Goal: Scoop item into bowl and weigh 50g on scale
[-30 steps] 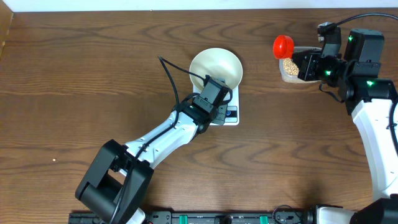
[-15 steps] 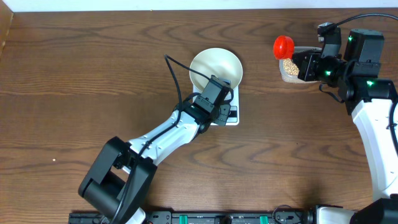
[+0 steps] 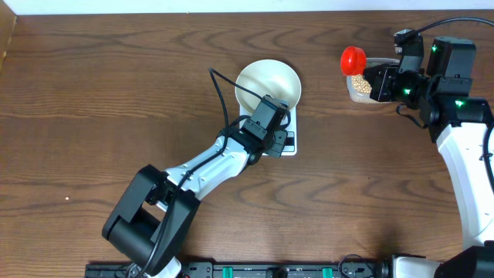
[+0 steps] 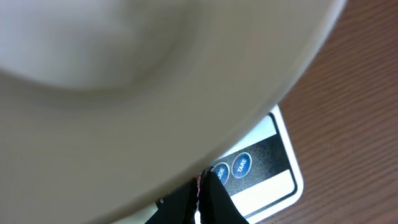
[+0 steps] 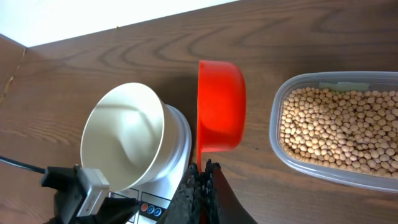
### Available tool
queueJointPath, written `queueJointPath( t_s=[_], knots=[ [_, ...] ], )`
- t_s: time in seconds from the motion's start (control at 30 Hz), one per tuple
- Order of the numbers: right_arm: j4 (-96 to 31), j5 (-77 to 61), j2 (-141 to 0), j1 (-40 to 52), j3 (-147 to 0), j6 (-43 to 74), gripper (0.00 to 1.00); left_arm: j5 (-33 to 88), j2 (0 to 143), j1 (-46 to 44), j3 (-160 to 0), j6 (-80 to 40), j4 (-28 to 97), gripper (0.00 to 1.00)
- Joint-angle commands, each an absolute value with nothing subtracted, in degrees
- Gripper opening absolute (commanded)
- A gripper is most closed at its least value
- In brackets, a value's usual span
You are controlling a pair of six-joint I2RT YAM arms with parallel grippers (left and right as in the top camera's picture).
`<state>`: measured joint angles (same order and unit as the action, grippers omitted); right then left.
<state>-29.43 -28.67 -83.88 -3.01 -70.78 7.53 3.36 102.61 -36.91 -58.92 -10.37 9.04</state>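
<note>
The white bowl (image 3: 270, 81) stands empty on the small white scale (image 3: 292, 147). My left gripper (image 3: 278, 136) is shut with nothing in it. Its tips (image 4: 207, 177) rest at the scale's front panel (image 4: 273, 180), by the blue buttons (image 4: 242, 165), under the bowl's rim (image 4: 124, 74). My right gripper (image 5: 202, 169) is shut on the handle of a red scoop (image 5: 221, 112). That scoop (image 3: 353, 59) is tipped on its side between the bowl (image 5: 121, 140) and the clear tub; its contents are hidden. Pale tan beans (image 5: 339, 127) fill the tub.
The clear plastic tub (image 3: 360, 86) sits at the back right, just under my right gripper (image 3: 373, 73). My left arm stretches from the front left edge up to the scale. A white wall edge runs along the table's far side.
My left arm's elbow has shifted slightly right while its tips stay at the scale's buttons. The red scoop has stayed in place.
</note>
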Motion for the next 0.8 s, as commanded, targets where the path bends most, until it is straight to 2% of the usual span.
queueJointPath(
  t_s=[0.0,0.43,0.77],
  knots=[
    [-29.6,-28.6,-83.9,-3.0,-71.9,6.7,0.01,3.8,105.0,-36.5,-58.8,-9.2,8.6,0.07],
    [-29.8,-28.4,-83.9,-3.0,-71.9,6.7,0.01,3.8,106.3,-36.5,-58.8,-9.0,8.6,0.08],
    [-29.8,-28.4,-83.9,-3.0,-71.9,6.7,0.01,3.8,100.6,-36.6,-58.8,-7.5,10.2,0.08]
  ],
)
